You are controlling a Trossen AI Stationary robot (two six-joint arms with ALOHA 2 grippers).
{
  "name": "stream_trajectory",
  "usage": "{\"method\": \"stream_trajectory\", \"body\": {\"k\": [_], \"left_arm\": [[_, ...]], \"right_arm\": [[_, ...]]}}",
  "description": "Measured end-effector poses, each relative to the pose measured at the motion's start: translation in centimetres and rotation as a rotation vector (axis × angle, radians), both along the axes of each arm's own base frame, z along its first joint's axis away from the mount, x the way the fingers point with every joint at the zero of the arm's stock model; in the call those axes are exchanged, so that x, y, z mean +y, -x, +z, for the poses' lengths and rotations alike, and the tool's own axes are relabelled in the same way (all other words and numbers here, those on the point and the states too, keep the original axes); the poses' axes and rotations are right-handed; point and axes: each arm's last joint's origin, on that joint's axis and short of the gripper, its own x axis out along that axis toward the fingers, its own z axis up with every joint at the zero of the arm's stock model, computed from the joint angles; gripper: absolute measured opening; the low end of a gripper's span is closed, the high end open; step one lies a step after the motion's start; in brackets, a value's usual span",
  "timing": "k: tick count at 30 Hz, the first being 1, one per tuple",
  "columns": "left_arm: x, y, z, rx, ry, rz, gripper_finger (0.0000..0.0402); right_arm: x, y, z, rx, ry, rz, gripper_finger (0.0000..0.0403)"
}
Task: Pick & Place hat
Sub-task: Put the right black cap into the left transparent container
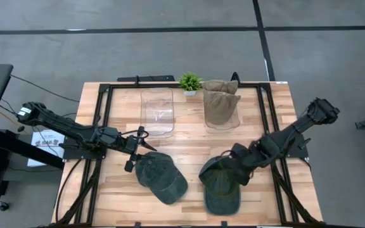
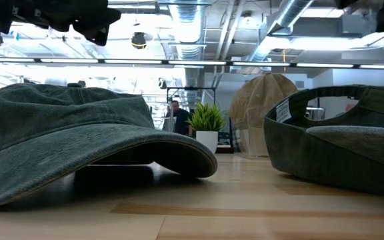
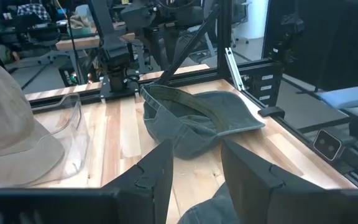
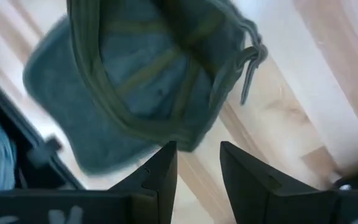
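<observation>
Two dark green caps lie on the wooden table. One cap (image 1: pixel 161 178) sits right side up on its rim and brim, left of the middle; my left gripper (image 1: pixel 137 149) stands open at its far left side, pointing about level, nothing between the fingers (image 3: pixel 196 149). The other cap (image 1: pixel 220 185) lies upside down on its crown, its opening upward (image 2: pixel 339 137). My right gripper (image 1: pixel 232 163) hangs above its far edge, pointing down, open (image 4: pixel 196 149), with the cap (image 4: pixel 148 81) below it.
At the far side stand two clear bins: the left one (image 1: pixel 158 111) shows nothing inside, the right one (image 1: pixel 222 109) holds tan hats. A small potted plant (image 1: pixel 190 82) stands between them. A black frame (image 1: pixel 104 114) borders the table.
</observation>
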Motion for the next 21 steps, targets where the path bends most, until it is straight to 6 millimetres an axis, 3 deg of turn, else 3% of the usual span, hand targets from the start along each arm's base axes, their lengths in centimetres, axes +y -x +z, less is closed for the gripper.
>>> {"method": "stream_trajectory", "body": {"k": [8,21], "left_arm": [[0.0,0.0,0.1,-0.009,0.002,-0.001,0.0133],[0.0,0.0,0.3,-0.047,-0.063,-0.010,0.0133]], "right_arm": [[3.3,1.6,-0.7,-0.077,0.086,-0.199,0.0112],[8.1,1.2,-5.4,0.081,0.087,-0.274,0.0119]]}}
